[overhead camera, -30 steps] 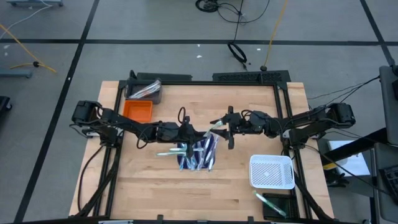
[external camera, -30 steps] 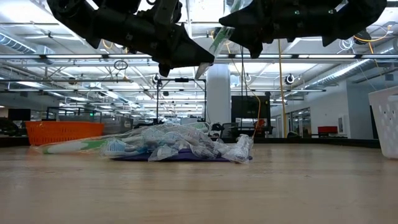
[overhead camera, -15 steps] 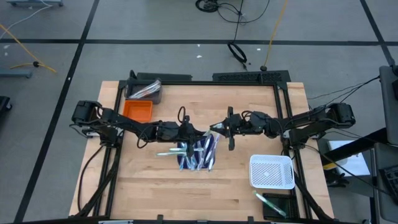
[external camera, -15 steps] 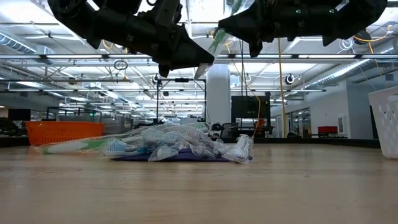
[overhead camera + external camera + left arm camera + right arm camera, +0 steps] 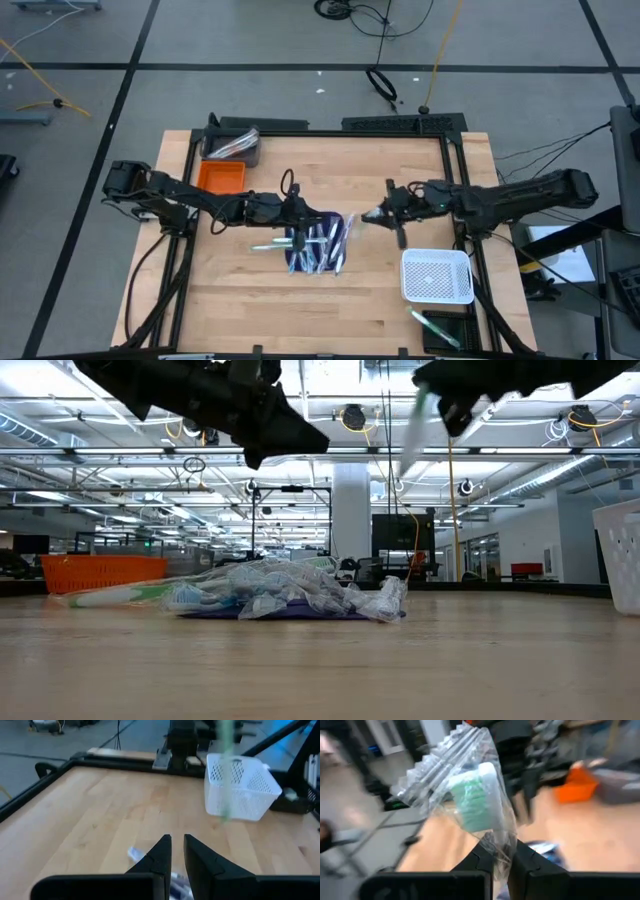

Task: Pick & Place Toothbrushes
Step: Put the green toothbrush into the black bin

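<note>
A wrapped toothbrush (image 5: 472,800), green-headed inside clear film, is clenched between the fingers of the right claw (image 5: 372,215). The grip sits near the head end of the wrapper, but the brush head and loose film stand free of the fingers. That suits a carry, since nothing drags, though in my judgement the film could slip because it is pinched more than the handle. In the low view the item (image 5: 412,428) hangs tilted beneath the claw, well above the surface (image 5: 240,300).

The right claw is between the pile and the white basket (image 5: 436,276). From this position the carry appears directed at that basket, which seems the intended receptacle. Its mesh walls would contain a dropped item.

The remaining toothbrushes (image 5: 318,243) lie heaped on a dark blue mat (image 5: 296,262) near the middle of the surface, one pale green piece (image 5: 266,247) jutting out toward the left arm's side. The mat keeps the stock gathered within reach of both arms.

The left claw (image 5: 298,211) hangs over the pile's far edge, its fingers (image 5: 159,854) nearly together with only a thin gap and grasping nothing visible. It looks to be waiting clear of the other arm's path.

An orange bin (image 5: 220,178) and a dark tray (image 5: 232,147) holding wrapped items sit at the far left corner. Another wrapped item (image 5: 432,324) lies in a dark tray (image 5: 445,335) just beyond the basket, at the near edge.
</note>
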`<act>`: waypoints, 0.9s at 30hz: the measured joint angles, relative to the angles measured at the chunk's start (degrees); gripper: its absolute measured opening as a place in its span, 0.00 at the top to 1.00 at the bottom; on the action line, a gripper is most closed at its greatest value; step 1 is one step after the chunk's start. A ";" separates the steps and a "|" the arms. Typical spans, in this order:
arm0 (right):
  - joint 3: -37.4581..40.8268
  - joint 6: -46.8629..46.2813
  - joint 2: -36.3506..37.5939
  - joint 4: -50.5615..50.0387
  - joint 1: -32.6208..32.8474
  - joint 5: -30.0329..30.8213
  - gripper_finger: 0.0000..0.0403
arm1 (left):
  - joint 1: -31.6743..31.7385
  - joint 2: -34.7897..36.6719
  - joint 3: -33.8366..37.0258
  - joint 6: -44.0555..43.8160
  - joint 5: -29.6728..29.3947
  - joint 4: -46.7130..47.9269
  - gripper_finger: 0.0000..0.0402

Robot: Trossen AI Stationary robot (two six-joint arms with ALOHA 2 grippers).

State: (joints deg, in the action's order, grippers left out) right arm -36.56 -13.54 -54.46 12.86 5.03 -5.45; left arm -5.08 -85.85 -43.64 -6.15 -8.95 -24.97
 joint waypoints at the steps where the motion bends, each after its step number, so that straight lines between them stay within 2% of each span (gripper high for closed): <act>1: 0.00 -1.14 1.70 -2.41 1.06 -1.22 0.97 | 0.00 0.09 0.00 0.00 -0.03 0.44 0.88; 7: 0.00 -7.08 9.15 -12.05 9.59 -6.79 0.97 | 0.00 0.10 0.00 -0.20 -0.05 0.89 0.88; 9: 0.00 -9.57 10.72 -15.25 12.83 -7.00 0.97 | 0.00 0.10 0.00 -0.34 -0.07 1.17 0.88; 16: -1.90 -20.05 11.85 -25.16 24.52 -8.32 0.97 | 0.00 0.10 0.00 -0.95 -0.09 0.85 0.88; 20: -3.94 -26.75 11.81 -30.51 30.36 -6.22 0.97 | 0.00 0.10 0.00 -2.46 -0.09 0.85 0.88; 27: -4.26 -43.70 10.96 -37.21 38.87 -1.65 0.97 | 0.00 0.10 -0.02 -3.47 -0.11 0.85 0.88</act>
State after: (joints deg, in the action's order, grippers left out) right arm -40.82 -57.24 -43.50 -24.35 43.90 -7.10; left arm -5.08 -85.76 -43.66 -9.63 -9.06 -24.12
